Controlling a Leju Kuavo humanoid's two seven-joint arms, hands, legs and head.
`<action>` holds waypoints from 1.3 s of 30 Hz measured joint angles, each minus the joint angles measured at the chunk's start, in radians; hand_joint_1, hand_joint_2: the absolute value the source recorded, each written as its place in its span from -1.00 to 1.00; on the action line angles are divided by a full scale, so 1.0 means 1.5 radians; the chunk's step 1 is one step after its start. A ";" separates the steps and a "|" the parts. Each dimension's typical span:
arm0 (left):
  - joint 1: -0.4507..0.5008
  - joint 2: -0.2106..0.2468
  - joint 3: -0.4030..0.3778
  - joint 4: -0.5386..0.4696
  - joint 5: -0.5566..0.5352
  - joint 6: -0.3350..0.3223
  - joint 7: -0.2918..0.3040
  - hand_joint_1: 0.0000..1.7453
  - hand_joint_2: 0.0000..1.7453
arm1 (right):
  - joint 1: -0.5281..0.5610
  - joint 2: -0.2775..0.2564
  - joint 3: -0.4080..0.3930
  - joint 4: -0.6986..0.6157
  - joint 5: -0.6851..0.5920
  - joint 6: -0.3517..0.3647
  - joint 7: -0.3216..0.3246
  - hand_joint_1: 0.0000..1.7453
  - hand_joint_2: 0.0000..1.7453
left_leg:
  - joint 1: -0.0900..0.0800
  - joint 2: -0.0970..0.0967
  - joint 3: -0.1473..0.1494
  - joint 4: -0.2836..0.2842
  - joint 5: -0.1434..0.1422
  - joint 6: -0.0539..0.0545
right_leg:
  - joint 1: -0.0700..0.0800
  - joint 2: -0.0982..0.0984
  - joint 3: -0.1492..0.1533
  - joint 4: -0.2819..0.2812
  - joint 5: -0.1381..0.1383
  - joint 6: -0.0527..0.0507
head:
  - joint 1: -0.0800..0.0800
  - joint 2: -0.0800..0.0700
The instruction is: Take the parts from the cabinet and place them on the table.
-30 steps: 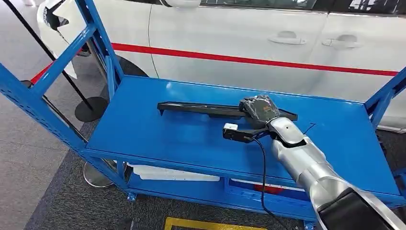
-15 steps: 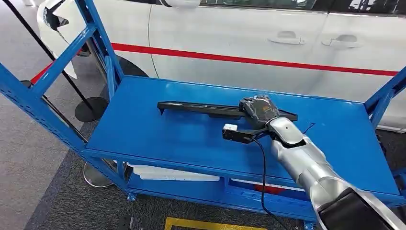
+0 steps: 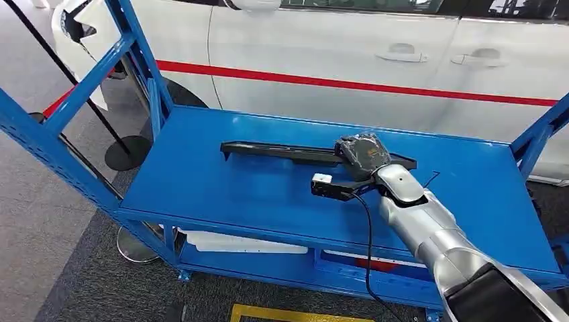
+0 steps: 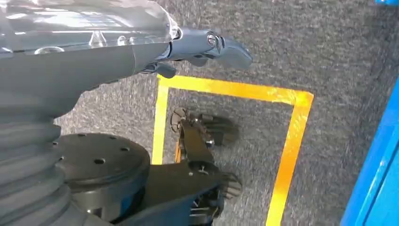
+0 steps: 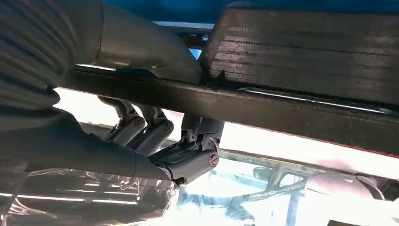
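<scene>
A long black plastic part (image 3: pixel 282 151) lies across the top shelf of the blue cabinet cart (image 3: pixel 221 194). My right hand (image 3: pixel 364 153) sits on the part's right portion and grips it. In the right wrist view the dark fingers (image 5: pixel 188 160) curl round the part's bar (image 5: pixel 291 108), with the thumb on the opposite side. My left hand (image 4: pixel 141 47) hangs beside my body over the grey carpet, holding nothing, its fingers stretched out.
A white car with a red stripe (image 3: pixel 335 54) stands close behind the cart. Blue frame posts rise at the cart's left (image 3: pixel 67 114) and right (image 3: pixel 537 134). A white part (image 3: pixel 241 243) lies on the lower shelf. Yellow tape (image 4: pixel 287 141) marks the carpet.
My right hand's fingers have drawn in slightly tighter on the black part. The part itself lies where it was.
</scene>
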 joint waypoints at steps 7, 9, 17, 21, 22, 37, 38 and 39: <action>0.001 0.000 -0.009 0.000 -0.012 0.003 0.010 -1.00 1.00 | -0.025 -0.004 -0.019 -0.024 -0.038 -0.023 0.001 1.00 1.00 | 0.000 0.000 -0.001 0.000 0.000 0.000 | 0.000 0.000 -0.002 0.000 0.000 0.000 | 0.000 0.000; 0.002 0.000 -0.014 0.000 -0.012 0.003 0.011 -1.00 1.00 | -0.052 -0.005 -0.033 -0.035 -0.057 -0.024 -0.004 1.00 1.00 | 0.000 0.000 -0.001 0.000 0.000 0.000 | 0.000 0.000 -0.002 0.000 0.000 0.000 | 0.000 0.000; 0.003 0.000 -0.021 0.000 -0.018 0.009 0.016 -1.00 1.00 | -0.169 -0.005 -0.084 -0.056 -0.118 -0.022 -0.026 1.00 1.00 | 0.000 0.000 -0.003 0.000 0.000 0.000 | 0.000 0.000 -0.003 0.001 0.000 0.000 | 0.000 0.000; 0.005 0.000 -0.021 0.000 -0.021 0.016 0.022 -1.00 1.00 | -0.199 0.003 -0.096 -0.056 -0.129 -0.025 -0.036 1.00 1.00 | 0.000 0.000 -0.003 0.000 0.000 0.000 | 0.000 0.000 -0.003 0.001 0.000 0.000 | 0.000 0.000; 0.006 0.000 -0.021 0.000 -0.020 0.018 0.023 -1.00 1.00 | -0.201 0.006 -0.097 -0.056 -0.131 -0.026 -0.039 1.00 1.00 | 0.000 0.000 -0.003 0.000 0.000 0.000 | 0.000 0.000 -0.003 0.001 0.000 0.000 | 0.000 0.000; 0.004 -0.007 -0.015 0.000 0.016 -0.001 -0.036 -1.00 1.00 | -0.165 0.031 -0.120 -0.048 -0.260 -0.008 -0.129 1.00 1.00 | 0.000 0.000 -0.003 0.000 0.001 0.000 | 0.000 0.000 -0.003 0.001 0.000 0.000 | 0.000 0.000; 0.004 -0.007 -0.014 0.000 0.016 -0.002 -0.039 -1.00 1.00 | -0.159 0.031 -0.121 -0.048 -0.265 -0.010 -0.134 1.00 1.00 | 0.000 0.000 -0.003 0.000 0.001 0.000 | 0.000 0.000 -0.003 0.001 0.000 0.000 | 0.000 0.000; 0.003 -0.007 -0.014 0.000 0.016 -0.002 -0.040 -1.00 1.00 | -0.154 0.030 -0.121 -0.048 -0.271 -0.012 -0.137 1.00 1.00 | 0.000 0.000 -0.003 0.000 0.001 0.000 | 0.000 0.000 -0.003 0.001 0.000 0.000 | 0.000 0.000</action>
